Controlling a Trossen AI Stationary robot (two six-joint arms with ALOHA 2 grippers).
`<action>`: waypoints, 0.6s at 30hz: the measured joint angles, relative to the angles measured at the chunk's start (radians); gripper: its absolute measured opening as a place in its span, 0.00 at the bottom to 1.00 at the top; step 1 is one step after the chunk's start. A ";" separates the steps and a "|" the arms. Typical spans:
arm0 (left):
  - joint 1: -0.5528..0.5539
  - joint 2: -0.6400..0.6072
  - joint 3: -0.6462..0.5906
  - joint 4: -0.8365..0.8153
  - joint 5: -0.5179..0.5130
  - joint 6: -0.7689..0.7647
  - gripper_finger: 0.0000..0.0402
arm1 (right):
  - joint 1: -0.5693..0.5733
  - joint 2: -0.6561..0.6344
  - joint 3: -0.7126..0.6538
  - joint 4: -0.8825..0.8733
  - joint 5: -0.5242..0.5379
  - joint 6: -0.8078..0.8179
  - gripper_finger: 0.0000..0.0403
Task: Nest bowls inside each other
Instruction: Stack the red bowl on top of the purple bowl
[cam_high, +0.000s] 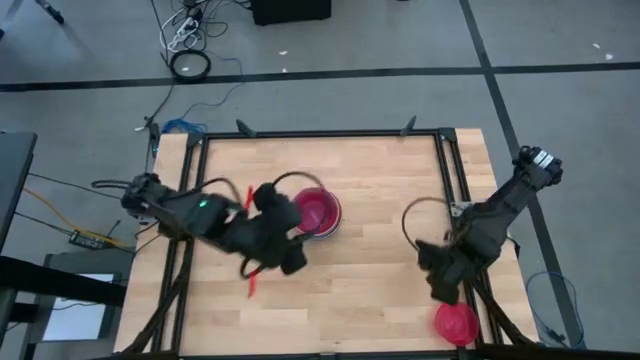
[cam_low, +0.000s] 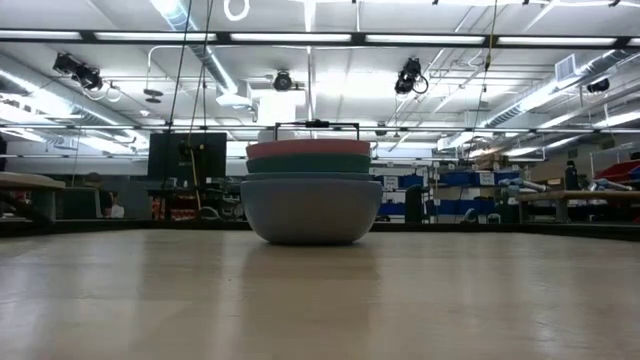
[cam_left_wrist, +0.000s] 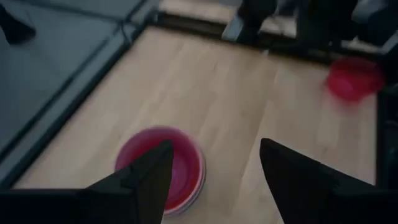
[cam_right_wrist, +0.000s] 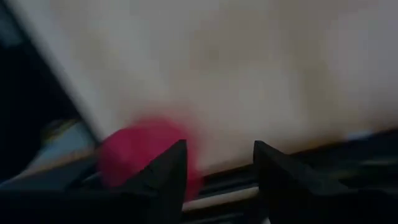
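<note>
A nested stack of bowls (cam_high: 318, 210), magenta on top, stands near the table's middle. In the low view the stack (cam_low: 312, 195) rests on the base of its grey-blue lowest bowl, with a teal and a reddish rim above. My left gripper (cam_high: 292, 245) hovers open beside the stack, on its near-left side. In its wrist view the gripper (cam_left_wrist: 214, 168) holds nothing and the stack (cam_left_wrist: 165, 168) lies below it. A single red bowl (cam_high: 456, 323) sits at the near right corner. My right gripper (cam_high: 442, 285) hangs open just above and left of that red bowl (cam_right_wrist: 143, 158).
Black frame rails (cam_high: 445, 190) run along the table's sides and far edge. Bare wood (cam_high: 380, 270) lies between the stack and the single red bowl. The red bowl sits close to the table's near edge and the right rail.
</note>
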 joint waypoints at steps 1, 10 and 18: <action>-0.028 0.000 0.018 -0.003 -0.032 0.000 0.62 | 0.021 0.000 -0.029 0.068 -0.042 0.028 0.42; -0.184 0.001 0.065 -0.019 -0.220 -0.007 0.62 | 0.208 -0.001 -0.113 0.243 -0.118 0.302 0.43; -0.195 0.001 0.065 -0.015 -0.235 -0.012 0.62 | 0.300 0.012 -0.159 0.290 -0.025 0.446 0.48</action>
